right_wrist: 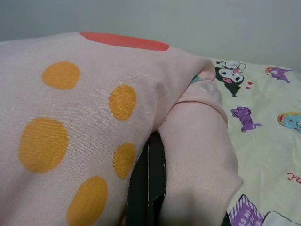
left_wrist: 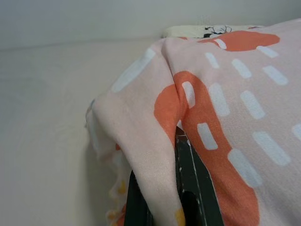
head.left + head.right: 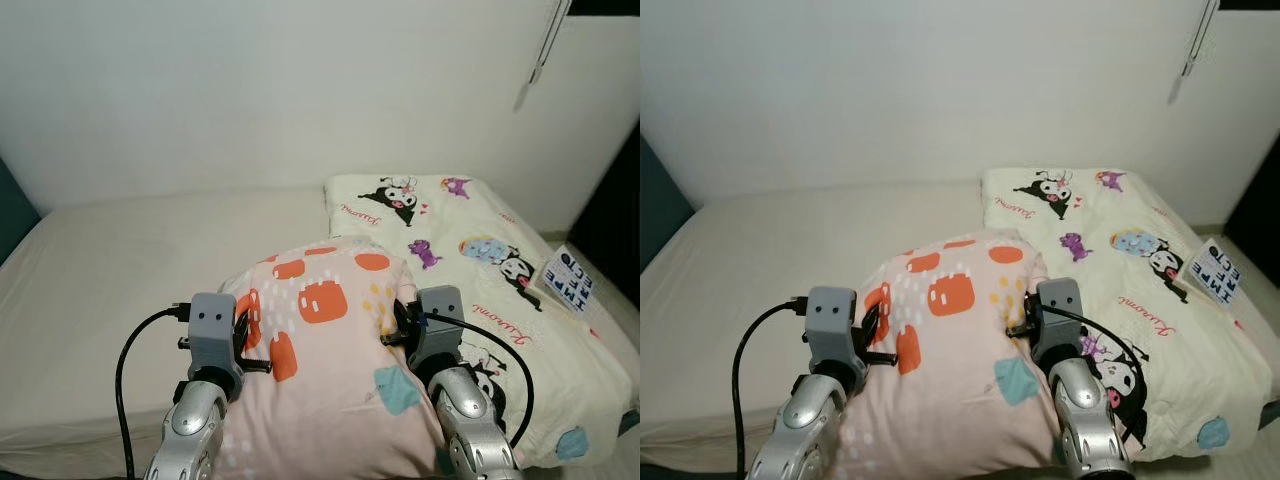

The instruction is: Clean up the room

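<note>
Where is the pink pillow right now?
The pillow is in the middle of the head views, held up over the bed between the left gripper and right gripper, beside the cartoon blanket.

My arms [image 3: 195, 425] were silver and rounded, each ending in a grey boxy wrist block [image 3: 213, 328] with two small dark dots on its face. A black cable [image 3: 130, 370] looped out from each wrist. My fingers [image 2: 193, 188] were long, black and flat, lightly scuffed.
</note>
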### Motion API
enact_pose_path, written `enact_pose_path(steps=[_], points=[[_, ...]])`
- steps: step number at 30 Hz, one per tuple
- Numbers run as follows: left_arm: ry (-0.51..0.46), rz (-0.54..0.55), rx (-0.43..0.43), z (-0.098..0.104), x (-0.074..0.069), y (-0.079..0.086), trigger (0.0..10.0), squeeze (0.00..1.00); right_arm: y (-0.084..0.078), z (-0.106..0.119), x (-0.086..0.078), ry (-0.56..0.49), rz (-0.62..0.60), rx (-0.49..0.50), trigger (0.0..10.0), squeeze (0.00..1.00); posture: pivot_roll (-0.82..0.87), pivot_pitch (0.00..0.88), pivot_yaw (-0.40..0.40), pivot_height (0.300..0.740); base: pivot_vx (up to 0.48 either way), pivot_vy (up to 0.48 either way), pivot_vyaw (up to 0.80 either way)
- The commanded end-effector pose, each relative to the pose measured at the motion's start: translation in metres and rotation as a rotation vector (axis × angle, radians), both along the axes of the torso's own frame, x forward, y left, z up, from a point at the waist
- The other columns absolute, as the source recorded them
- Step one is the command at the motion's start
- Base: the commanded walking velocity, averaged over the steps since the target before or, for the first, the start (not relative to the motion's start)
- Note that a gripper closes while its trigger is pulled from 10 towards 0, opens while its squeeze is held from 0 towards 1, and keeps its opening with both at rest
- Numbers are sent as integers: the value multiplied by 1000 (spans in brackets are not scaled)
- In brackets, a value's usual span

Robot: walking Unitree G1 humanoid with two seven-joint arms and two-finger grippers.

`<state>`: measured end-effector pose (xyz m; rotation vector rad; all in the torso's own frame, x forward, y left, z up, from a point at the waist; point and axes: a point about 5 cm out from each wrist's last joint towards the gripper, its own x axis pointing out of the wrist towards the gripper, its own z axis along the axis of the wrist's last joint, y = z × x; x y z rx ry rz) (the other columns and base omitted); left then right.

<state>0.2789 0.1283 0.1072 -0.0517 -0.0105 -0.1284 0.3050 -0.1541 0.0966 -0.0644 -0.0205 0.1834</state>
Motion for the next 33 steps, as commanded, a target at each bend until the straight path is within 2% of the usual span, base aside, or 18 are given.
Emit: enact_pose_path(steps=[1, 25, 33], points=[[-23, -14, 13, 5, 2, -2, 10000, 0, 7, 6, 0, -46, 22, 11, 10000, 0, -15, 81, -20, 740, 0, 0, 0], [-11, -43, -20, 5, 3, -4, 10000, 0, 4, 5, -2, -46, -4, 39, 10000, 0, -17, 89, -17, 740, 0, 0, 0], [-15, -42, -34, 6, 3, -5, 10000, 0, 3, 6, 0, -45, 1, 38, 10000, 0, -18, 91, -28, 740, 0, 353, 0]])
